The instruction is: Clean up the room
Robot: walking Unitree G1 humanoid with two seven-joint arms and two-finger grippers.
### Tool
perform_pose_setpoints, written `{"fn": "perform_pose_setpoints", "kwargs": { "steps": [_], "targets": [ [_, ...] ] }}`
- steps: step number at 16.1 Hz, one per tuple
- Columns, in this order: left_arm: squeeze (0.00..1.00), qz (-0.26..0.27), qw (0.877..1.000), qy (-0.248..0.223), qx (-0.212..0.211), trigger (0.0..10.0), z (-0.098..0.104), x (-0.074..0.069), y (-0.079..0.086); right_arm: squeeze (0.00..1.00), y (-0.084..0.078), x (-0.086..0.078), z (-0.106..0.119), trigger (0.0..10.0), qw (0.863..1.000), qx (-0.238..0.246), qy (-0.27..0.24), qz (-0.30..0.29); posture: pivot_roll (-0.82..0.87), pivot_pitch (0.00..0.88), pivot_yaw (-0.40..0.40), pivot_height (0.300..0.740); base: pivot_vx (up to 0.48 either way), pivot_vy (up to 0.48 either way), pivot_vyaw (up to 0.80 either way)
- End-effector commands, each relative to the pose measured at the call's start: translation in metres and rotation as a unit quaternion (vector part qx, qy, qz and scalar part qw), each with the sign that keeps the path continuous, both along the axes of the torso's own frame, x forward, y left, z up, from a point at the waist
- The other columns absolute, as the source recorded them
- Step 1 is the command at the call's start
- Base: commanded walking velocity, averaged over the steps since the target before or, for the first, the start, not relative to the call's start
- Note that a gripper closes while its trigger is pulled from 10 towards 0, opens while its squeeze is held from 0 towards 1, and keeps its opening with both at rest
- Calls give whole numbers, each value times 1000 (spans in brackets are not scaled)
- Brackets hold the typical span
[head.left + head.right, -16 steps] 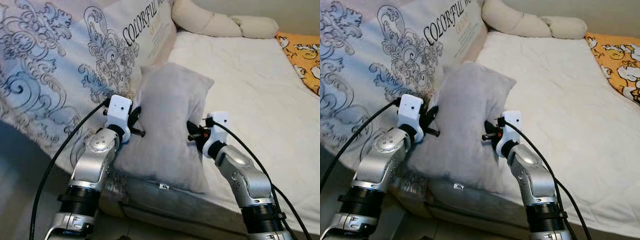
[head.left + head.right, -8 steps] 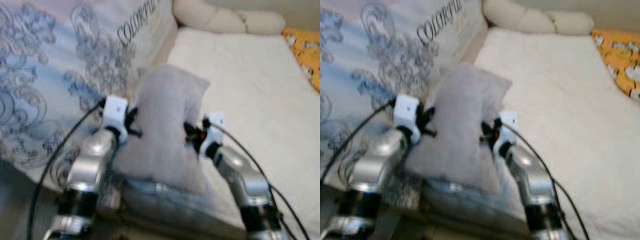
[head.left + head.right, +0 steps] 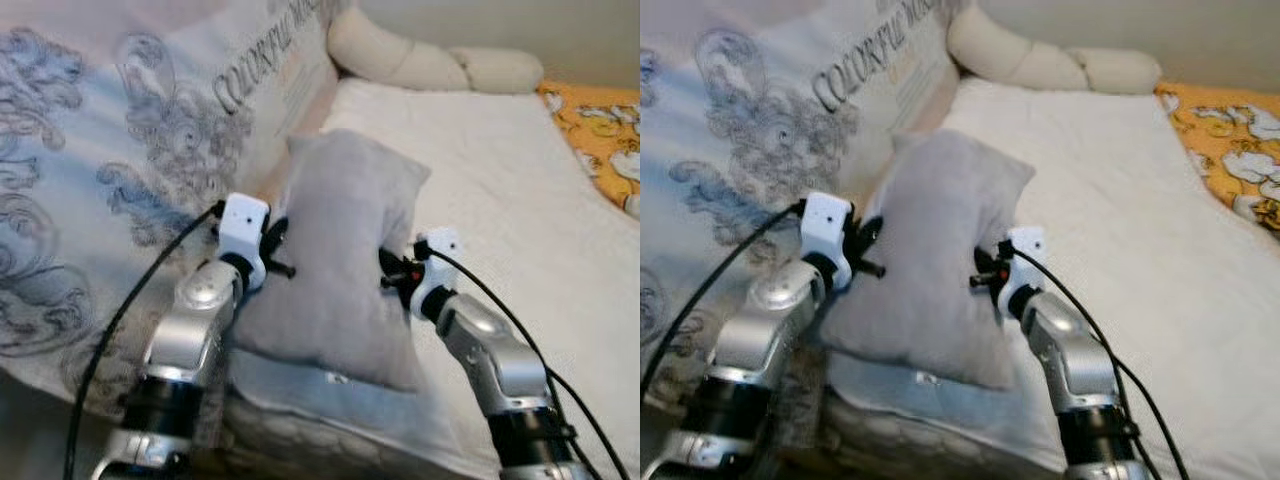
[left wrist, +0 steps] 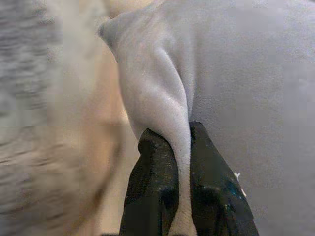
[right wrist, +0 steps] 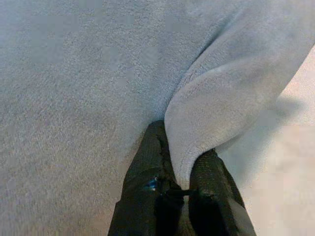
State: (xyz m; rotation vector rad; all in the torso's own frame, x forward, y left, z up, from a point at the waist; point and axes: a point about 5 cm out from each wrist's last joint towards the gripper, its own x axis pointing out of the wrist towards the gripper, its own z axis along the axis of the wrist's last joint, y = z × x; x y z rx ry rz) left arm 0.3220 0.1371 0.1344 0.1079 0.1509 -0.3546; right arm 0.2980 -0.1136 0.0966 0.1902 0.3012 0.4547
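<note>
A grey plush pillow (image 3: pixel 345 255) is held upright over the near edge of the bed, between my two arms. My left gripper (image 3: pixel 283 243) is shut on the pillow's left edge; in the left wrist view its black fingers (image 4: pixel 157 182) pinch a fold of grey fabric (image 4: pixel 162 113). On the pillow's right edge my right gripper (image 3: pixel 388 275) is shut too, and its fingers (image 5: pixel 152 182) clamp a fold of the pillow (image 5: pixel 216 108) in the right wrist view.
A white mattress (image 3: pixel 500 200) stretches away to the right. A large patterned cushion with printed lettering (image 3: pixel 130 170) leans along the left. Cream bolster pillows (image 3: pixel 430 62) lie at the far end, and an orange patterned cloth (image 3: pixel 595 125) is at the far right.
The camera has shifted, so the whole scene sits a bit differently. Both grippers stay shut on the pillow, which is still held upright between them.
</note>
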Motion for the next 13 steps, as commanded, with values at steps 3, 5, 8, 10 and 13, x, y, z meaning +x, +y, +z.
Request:
{"fn": "perform_pose_setpoints", "kwargs": {
  "steps": [3,5,8,10,13],
  "targets": [
    [0,5,1000,-21,7,10000,11,4,5,0,8,0,13,10000,999,27,-30,10,-29,0,13,740,0,0,0],
    [0,-13,999,-28,22,10000,13,9,4,259,1,2,11,10000,999,33,-15,-11,-35,0,19,740,0,0,0],
    [0,-37,998,-26,43,10000,14,21,0,1000,-12,6,7,10000,998,18,-10,-56,-52,0,34,740,0,0,0],
    [0,-51,997,-23,51,10000,13,31,-5,1000,-18,5,6,10000,997,10,-10,-70,-70,0,48,740,0,0,0],
    [0,-69,995,-27,67,10000,13,46,-16,1000,-29,1,2,10000,996,-1,-10,-93,-97,0,68,740,0,0,0]
  ]
}}
